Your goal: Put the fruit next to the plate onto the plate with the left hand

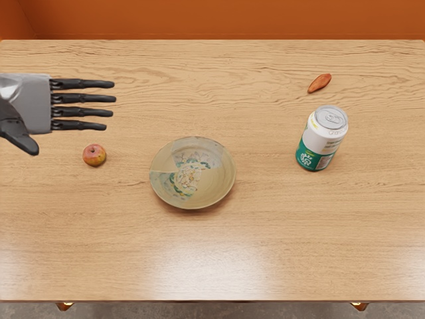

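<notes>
Wooden table (265,252), left hand (41,106) flat, fingers (83,98) straight

The left robot hand (41,105) is cut off at the wrist by the picture's left edge.

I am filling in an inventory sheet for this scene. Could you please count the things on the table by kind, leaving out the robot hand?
apple: 1
plate: 1
drink can: 1
orange-red oblong item, kind unclear: 1
Total: 4
</notes>
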Action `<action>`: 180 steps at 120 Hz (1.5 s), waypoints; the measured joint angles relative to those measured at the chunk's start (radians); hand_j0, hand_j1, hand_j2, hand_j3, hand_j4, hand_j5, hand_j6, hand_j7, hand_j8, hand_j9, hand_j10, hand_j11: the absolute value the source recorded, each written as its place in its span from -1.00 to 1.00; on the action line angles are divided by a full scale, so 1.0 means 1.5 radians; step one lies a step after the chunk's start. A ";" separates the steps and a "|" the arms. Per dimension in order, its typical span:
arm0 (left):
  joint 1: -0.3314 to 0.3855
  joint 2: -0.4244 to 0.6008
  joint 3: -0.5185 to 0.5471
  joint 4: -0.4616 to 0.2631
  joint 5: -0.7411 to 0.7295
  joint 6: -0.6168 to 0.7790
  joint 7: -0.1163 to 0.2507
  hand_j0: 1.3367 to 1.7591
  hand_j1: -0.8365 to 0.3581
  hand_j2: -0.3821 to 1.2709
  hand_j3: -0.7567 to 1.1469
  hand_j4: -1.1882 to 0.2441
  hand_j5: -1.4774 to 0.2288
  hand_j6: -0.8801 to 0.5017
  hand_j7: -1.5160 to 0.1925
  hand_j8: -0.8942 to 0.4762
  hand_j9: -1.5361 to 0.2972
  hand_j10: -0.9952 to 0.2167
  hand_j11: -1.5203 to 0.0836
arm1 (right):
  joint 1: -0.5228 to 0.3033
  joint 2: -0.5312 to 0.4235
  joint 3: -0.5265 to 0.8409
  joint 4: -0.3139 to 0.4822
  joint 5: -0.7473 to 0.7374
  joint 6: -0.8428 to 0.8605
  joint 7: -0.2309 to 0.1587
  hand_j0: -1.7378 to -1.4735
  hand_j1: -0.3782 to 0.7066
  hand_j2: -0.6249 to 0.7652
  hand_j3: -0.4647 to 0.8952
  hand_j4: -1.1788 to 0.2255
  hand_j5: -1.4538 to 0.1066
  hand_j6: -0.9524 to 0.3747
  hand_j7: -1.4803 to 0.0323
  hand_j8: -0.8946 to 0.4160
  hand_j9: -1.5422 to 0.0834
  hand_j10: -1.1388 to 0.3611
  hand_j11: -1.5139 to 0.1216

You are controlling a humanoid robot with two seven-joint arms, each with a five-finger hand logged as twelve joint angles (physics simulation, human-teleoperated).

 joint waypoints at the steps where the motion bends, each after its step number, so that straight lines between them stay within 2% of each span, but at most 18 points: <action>1: 0.000 0.000 0.000 0.000 -0.001 0.000 0.000 0.52 0.94 -0.53 -0.20 0.63 0.70 0.25 0.74 0.28 0.65 0.61 0.86 | 0.000 0.000 0.000 0.000 0.000 0.000 0.000 -0.40 -0.95 -0.10 -0.32 0.68 0.86 0.43 0.96 0.36 0.90 0.52 0.85; 48: -0.018 -0.010 -0.011 -0.005 -0.004 0.000 0.005 0.52 0.94 -0.53 -0.20 0.64 0.70 0.25 0.74 0.28 0.65 0.61 0.86 | 0.000 0.000 -0.001 0.000 -0.001 0.008 0.000 -0.40 -0.95 -0.10 -0.32 0.68 0.86 0.43 0.96 0.36 0.90 0.52 0.85; 67: -0.036 -0.018 -0.038 -0.032 0.151 0.002 0.004 0.52 0.95 -0.54 -0.20 0.64 0.70 0.25 0.75 0.28 0.65 0.62 0.87 | 0.001 0.000 0.000 0.000 -0.001 0.008 0.000 -0.40 -0.95 -0.10 -0.32 0.68 0.86 0.43 0.96 0.36 0.90 0.52 0.85; 79: -0.041 -0.020 -0.043 -0.055 0.260 0.047 0.010 0.52 0.95 -0.54 -0.20 0.64 0.71 0.25 0.75 0.28 0.65 0.61 0.87 | 0.002 0.000 0.000 0.000 0.000 0.008 0.000 -0.40 -0.95 -0.10 -0.32 0.68 0.86 0.43 0.96 0.36 0.90 0.52 0.85; 93: -0.037 -0.104 -0.045 -0.078 0.388 0.139 0.035 0.52 0.95 -0.53 -0.20 0.64 0.71 0.25 0.75 0.28 0.65 0.61 0.87 | 0.003 0.000 0.000 0.000 -0.001 0.008 0.000 -0.40 -0.95 -0.10 -0.32 0.68 0.86 0.44 0.96 0.37 0.90 0.52 0.85; 102: -0.014 -0.159 -0.041 -0.084 0.499 0.212 0.043 0.52 0.95 -0.53 -0.20 0.63 0.71 0.25 0.75 0.28 0.65 0.61 0.87 | 0.003 0.000 0.000 0.000 0.000 0.008 0.001 -0.40 -0.95 -0.10 -0.32 0.68 0.86 0.43 0.96 0.36 0.90 0.52 0.85; 108: 0.000 -0.161 -0.038 -0.086 0.559 0.251 0.045 0.52 0.95 -0.53 -0.20 0.63 0.71 0.25 0.75 0.28 0.65 0.61 0.87 | 0.005 0.000 0.000 0.000 0.000 0.008 0.001 -0.40 -0.95 -0.10 -0.32 0.68 0.86 0.43 0.96 0.36 0.90 0.52 0.85; 125: 0.097 -0.182 -0.031 -0.088 0.725 0.328 0.049 0.52 0.96 -0.53 -0.20 0.63 0.71 0.24 0.75 0.28 0.65 0.61 0.87 | 0.007 0.000 0.000 0.000 0.000 0.008 0.001 -0.40 -0.95 -0.10 -0.32 0.68 0.86 0.43 0.96 0.36 0.90 0.52 0.85; 140: 0.152 -0.187 -0.030 -0.088 0.824 0.384 0.050 0.52 0.96 -0.53 -0.20 0.63 0.71 0.24 0.75 0.27 0.65 0.61 0.87 | 0.010 0.000 0.001 0.000 0.000 0.008 0.001 -0.40 -0.95 -0.10 -0.32 0.68 0.86 0.43 0.96 0.36 0.90 0.52 0.85; 157: 0.171 -0.190 -0.020 -0.089 0.897 0.434 0.050 0.52 0.96 -0.53 -0.20 0.63 0.71 0.24 0.75 0.27 0.65 0.61 0.87 | 0.013 0.000 0.001 0.000 0.000 0.009 0.001 -0.40 -0.95 -0.10 -0.32 0.68 0.86 0.44 0.96 0.37 0.90 0.52 0.85; 180: 0.180 -0.248 0.022 -0.067 0.954 0.521 0.050 0.52 0.96 -0.53 -0.20 0.63 0.71 0.24 0.75 0.27 0.65 0.61 0.87 | 0.014 0.000 0.001 0.000 0.000 0.008 0.002 -0.40 -0.95 -0.10 -0.32 0.68 0.86 0.44 0.96 0.37 0.90 0.52 0.85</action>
